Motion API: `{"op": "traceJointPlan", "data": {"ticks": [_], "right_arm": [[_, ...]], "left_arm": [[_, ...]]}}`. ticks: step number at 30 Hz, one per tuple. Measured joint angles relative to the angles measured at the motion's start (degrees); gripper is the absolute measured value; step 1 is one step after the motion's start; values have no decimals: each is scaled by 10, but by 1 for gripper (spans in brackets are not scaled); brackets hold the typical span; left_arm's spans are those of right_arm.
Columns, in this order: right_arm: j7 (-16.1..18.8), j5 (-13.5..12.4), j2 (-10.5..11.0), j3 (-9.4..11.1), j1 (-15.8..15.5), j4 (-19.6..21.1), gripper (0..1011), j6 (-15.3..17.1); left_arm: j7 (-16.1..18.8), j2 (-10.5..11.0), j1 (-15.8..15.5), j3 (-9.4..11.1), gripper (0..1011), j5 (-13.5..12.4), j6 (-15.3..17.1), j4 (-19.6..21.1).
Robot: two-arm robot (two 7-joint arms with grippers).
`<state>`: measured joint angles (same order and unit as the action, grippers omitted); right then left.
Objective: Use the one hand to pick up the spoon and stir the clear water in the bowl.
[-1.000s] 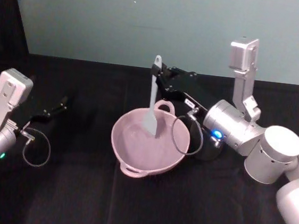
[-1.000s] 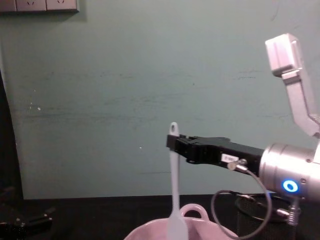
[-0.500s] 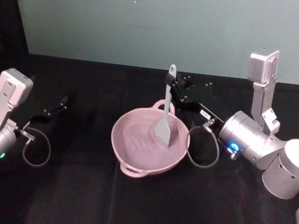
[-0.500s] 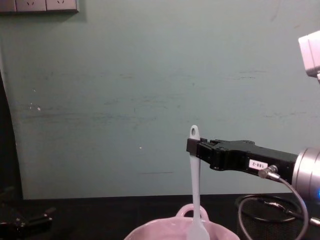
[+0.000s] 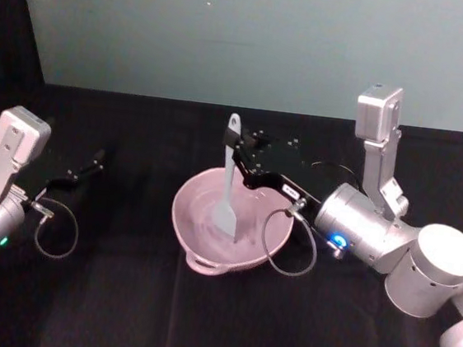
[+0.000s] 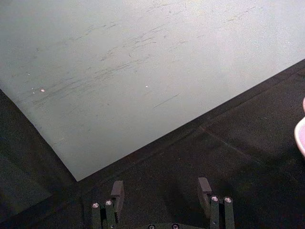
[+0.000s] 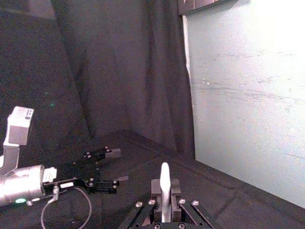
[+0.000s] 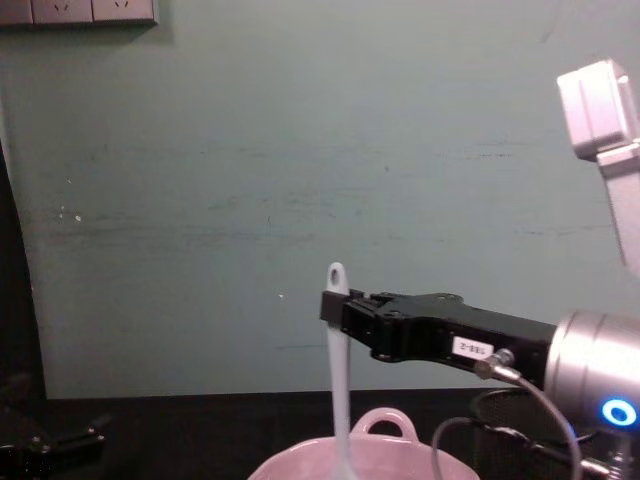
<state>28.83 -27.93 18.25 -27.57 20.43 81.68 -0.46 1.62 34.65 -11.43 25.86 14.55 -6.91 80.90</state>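
1. While the right gripper (image 5: 235, 149) reaches in from the robot's right above the bowl (image 5: 181, 211), its jaws are clenched on the spoon (image 5: 227, 191). They grip high on the handle, just beneath the oval hole, and the right wrist view shows the handle pinched between them.
2. The spoon hangs close to upright. Its paddle blade is down inside the bowl, a little left of centre in the head view, where the water (image 5: 247, 225) is only a faint sheen on the pink.
3. The bowl sits in the middle of the black bench (image 5: 199, 319), with one loop handle toward the robot and nothing steadying it.
4. The left gripper (image 5: 92, 164) lies parked well apart at the robot's left. The left wrist view shows its jaws released and empty.
5. The step in hand looks to be the stirring itself. It would go best as smooth, modest circles held inside the wall, with the blade low enough to move the water but not scraping the bottom.
6. Because the grip is so high, the spoon is a long lever, so a blade that catches the wall could pivot in the jaws. A firm clench and an unhurried pace would guard against that.
7. A shove on the wall would probably slide the unheld bowl.
8. The cable loop (image 5: 263, 231) sags over the right rim, so the wrist should stay high enough to keep it out of the water.
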Motion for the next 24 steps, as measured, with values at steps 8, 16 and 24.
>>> {"op": "traceJointPlan", "data": {"ticks": [8, 16, 24], "right_arm": [[2, 4, -21, -13, 25, -27, 110, -1], [1, 8, -42, -15, 59, -79, 110, -4], [-4, 8, -41, -2, 67, -98, 110, -7]], "left_arm": [[0, 0, 0, 0, 1011, 0, 0, 0], [0, 0, 0, 0, 1011, 0, 0, 0], [0, 0, 0, 0, 1011, 0, 0, 0]]}}
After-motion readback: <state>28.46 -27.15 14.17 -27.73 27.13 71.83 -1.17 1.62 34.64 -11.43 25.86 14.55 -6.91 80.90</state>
